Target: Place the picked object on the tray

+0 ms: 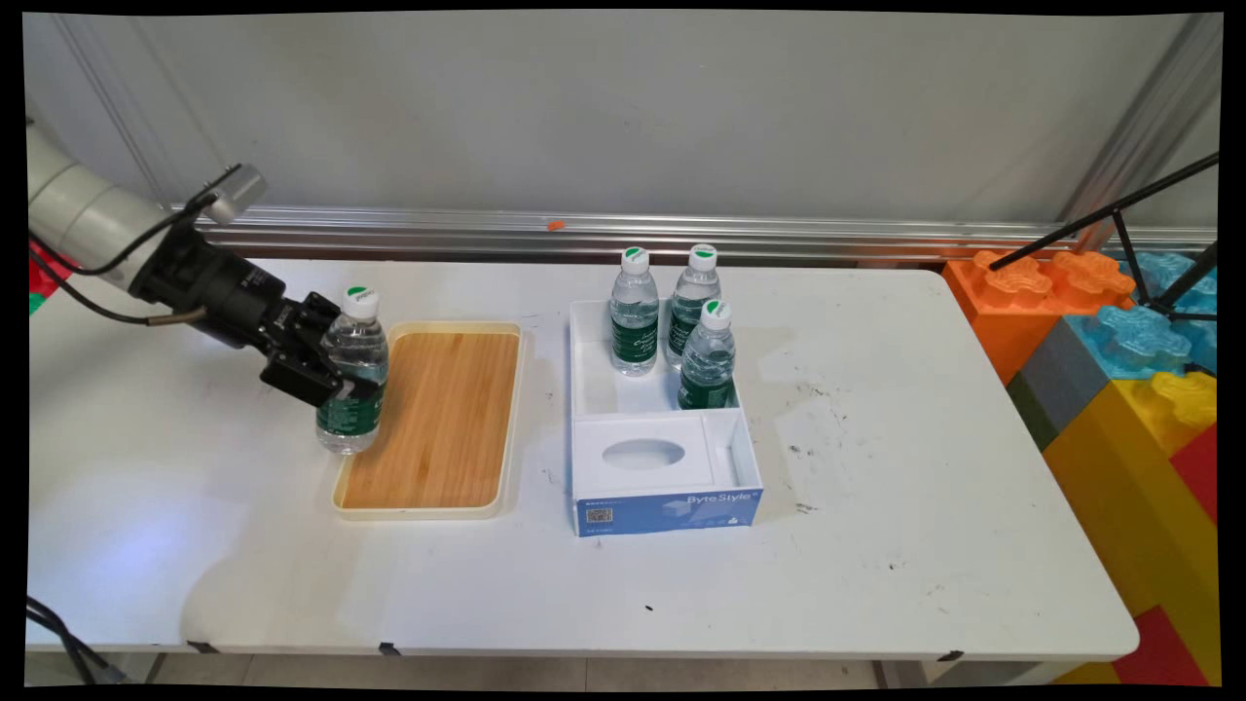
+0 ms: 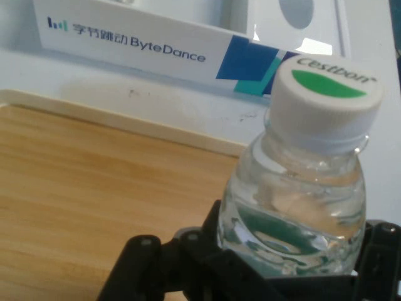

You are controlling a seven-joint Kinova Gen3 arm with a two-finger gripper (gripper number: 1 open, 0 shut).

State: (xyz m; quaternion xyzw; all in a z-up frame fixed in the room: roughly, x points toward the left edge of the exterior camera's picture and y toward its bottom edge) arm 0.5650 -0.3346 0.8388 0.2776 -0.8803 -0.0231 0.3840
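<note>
My gripper (image 1: 341, 375) is shut on a clear water bottle (image 1: 352, 372) with a green label and a white cap. The bottle is upright over the left edge of a cream tray with a wooden floor (image 1: 438, 419); whether its base touches the tray I cannot tell. In the hand view the water bottle (image 2: 301, 188) fills the lower right between my black fingers (image 2: 188, 263), with its cap (image 2: 329, 94) facing the camera and the tray's wooden floor (image 2: 81, 194) behind it.
A white and blue box (image 1: 662, 428) stands right of the tray, with three more water bottles (image 1: 635, 312) upright in its far compartment. Large coloured building blocks (image 1: 1119, 389) stand past the table's right edge. A wall with a metal rail runs behind.
</note>
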